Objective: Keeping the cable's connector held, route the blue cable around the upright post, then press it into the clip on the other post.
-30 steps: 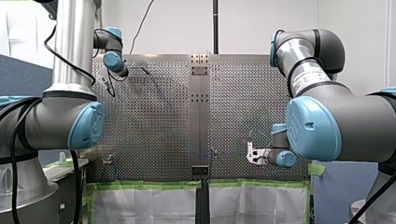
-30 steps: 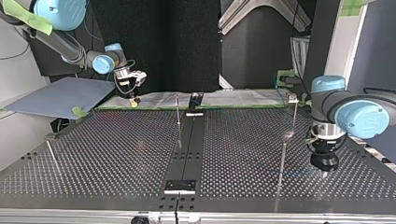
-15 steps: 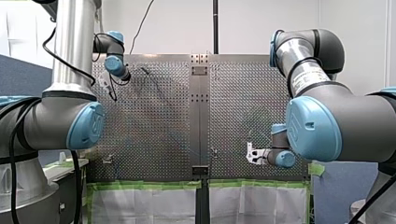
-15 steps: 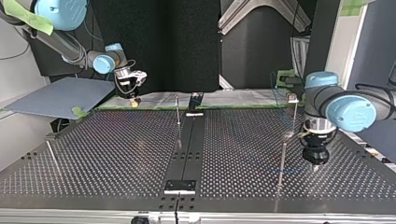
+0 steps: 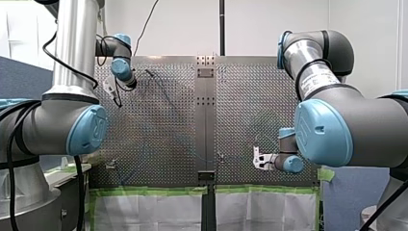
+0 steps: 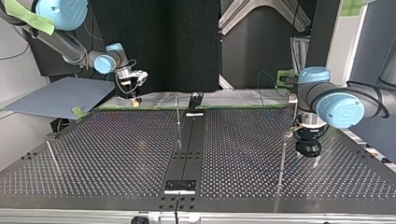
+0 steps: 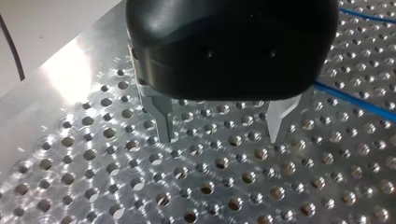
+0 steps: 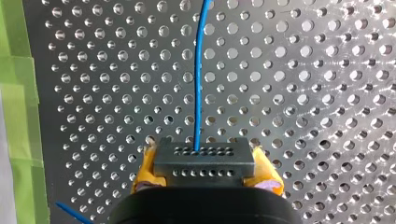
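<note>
Right gripper pinches a dark, blocky connector between yellow pads; thin blue cable runs straight ahead of it over the shiny perforated tabletop; left gripper, metal fingers spread, holds nothing; slim upright post stands right of centre in the top view, where the cable is hard to make out.

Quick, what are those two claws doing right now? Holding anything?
Left gripper: open, holding nothing.
Right gripper: closed on the black connector of the blue cable.
</note>
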